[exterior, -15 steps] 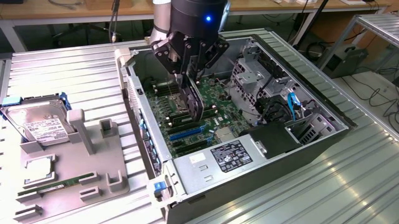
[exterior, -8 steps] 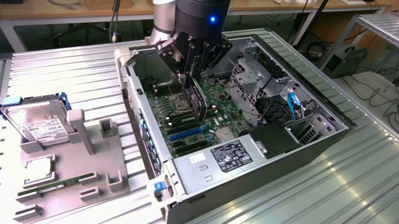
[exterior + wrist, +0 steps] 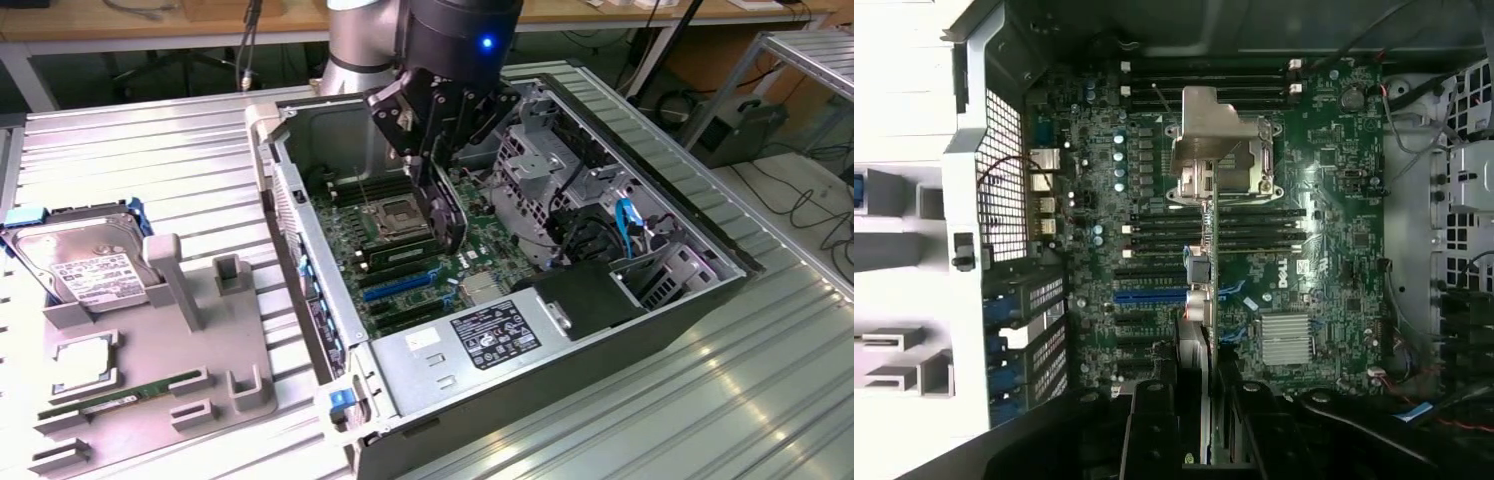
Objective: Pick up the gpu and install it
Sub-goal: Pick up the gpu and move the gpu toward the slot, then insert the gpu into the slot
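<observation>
Squarely inside the open computer case (image 3: 287, 200), my pincer (image 3: 435, 160) is pinching the gpu (image 3: 449, 220), fingers pressed against both faces of the thin black card. The card hangs on edge straight below the pincer, clear of the motherboard (image 3: 1334, 200) and touching nothing that I can see.

The step in hand, as I judge it, is bringing the card to the blue slot (image 3: 1149, 296), which lies on the board just below and a little aside of the card's lower end. To do it well, I reckon the card should stay upright, its connector edge running along the slot and its metal bracket facing the case's rear wall. Whether the edge is already lined up with the slot I cannot tell.

Close around the pincer there is plenty to foul. The CPU socket (image 3: 1219, 150) with its raised silver frame sits beneath it, just beyond the card's tip, between rows of memory slots (image 3: 1204, 235). A finned silver heatsink (image 3: 1286, 338) stands near the card's other flank. The drive cage (image 3: 534, 170) rises right beside the pincer, with a blue cable (image 3: 623, 220) farther out, and the power supply (image 3: 494, 335) blocks the case's end beyond the slots.

Well apart from the pincer, outside the case, a grey fixture (image 3: 174, 330) on the ribbed tabletop (image 3: 160, 160) carries a hard drive (image 3: 87, 265), a processor chip (image 3: 83, 362) and a green memory stick (image 3: 120, 393).
</observation>
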Controlling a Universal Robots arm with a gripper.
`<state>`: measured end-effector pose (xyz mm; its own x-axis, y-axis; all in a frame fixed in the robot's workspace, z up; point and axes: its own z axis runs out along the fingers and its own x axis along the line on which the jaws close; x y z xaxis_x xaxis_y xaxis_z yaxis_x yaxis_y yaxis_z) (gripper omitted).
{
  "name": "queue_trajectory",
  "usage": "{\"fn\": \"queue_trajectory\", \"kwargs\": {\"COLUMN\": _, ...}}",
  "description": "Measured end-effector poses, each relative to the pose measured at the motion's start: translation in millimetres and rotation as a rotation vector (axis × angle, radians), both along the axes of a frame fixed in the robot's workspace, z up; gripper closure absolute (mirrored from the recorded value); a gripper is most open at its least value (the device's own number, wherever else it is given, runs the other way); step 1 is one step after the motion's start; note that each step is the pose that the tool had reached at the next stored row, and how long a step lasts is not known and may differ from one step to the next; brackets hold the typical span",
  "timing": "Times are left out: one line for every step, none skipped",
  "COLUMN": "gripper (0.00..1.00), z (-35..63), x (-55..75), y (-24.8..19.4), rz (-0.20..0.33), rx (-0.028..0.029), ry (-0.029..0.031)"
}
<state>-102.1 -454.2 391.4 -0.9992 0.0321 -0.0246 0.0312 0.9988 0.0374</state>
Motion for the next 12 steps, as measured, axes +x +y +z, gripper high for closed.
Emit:
{"fn": "queue_trajectory", "kwargs": {"gripper": 0.74, "z": -0.2, "x": 3.7, "y": 0.0, "rz": 0.0, "rx": 0.0, "ry": -0.0001}}
{"fn": "queue_trajectory", "kwargs": {"gripper": 0.74, "z": -1.7, "x": 18.5, "y": 0.1, "rz": 0.0, "rx": -0.0002, "ry": 0.0}}
{"fn": "queue_trajectory", "kwargs": {"gripper": 0.74, "z": -5.4, "x": 34.0, "y": 1.5, "rz": 0.0, "rx": -0.0017, "ry": 0.0}}
{"fn": "queue_trajectory", "kwargs": {"gripper": 0.74, "z": -10.1, "x": 45.0, "y": 3.7, "rz": 0.0, "rx": -0.0035, "ry": 0.0}}
{"fn": "queue_trajectory", "kwargs": {"gripper": 0.74, "z": -10.1, "x": 45.1, "y": 3.7, "rz": 0.0, "rx": -0.0035, "ry": 0.0}}
{"fn": "queue_trajectory", "kwargs": {"gripper": 0.74, "z": -10.0, "x": 45.1, "y": 3.7, "rz": 0.0, "rx": -0.0035, "ry": 0.0}}
{"fn": "queue_trajectory", "kwargs": {"gripper": 0.74, "z": -10.1, "x": 45.1, "y": 3.7, "rz": 0.022, "rx": -0.0035, "ry": -0.0001}}
{"fn": "queue_trajectory", "kwargs": {"gripper": 0.74, "z": -10.1, "x": 45.1, "y": 3.7, "rz": 0.028, "rx": -0.0034, "ry": -0.0001}}
{"fn": "queue_trajectory", "kwargs": {"gripper": 0.74, "z": -10.0, "x": 45.1, "y": 3.7, "rz": 0.036, "rx": -0.0035, "ry": -0.0001}}
{"fn": "queue_trajectory", "kwargs": {"gripper": 0.74, "z": -10.1, "x": 45.1, "y": 3.7, "rz": 0.043, "rx": -0.0035, "ry": -0.0001}}
{"fn": "queue_trajectory", "kwargs": {"gripper": 0.74, "z": -10.1, "x": 45.1, "y": 3.7, "rz": 0.049, "rx": -0.0035, "ry": -0.0001}}
{"fn": "queue_trajectory", "kwargs": {"gripper": 0.74, "z": -10.1, "x": 45.1, "y": 3.7, "rz": 0.057, "rx": -0.0035, "ry": -0.0001}}
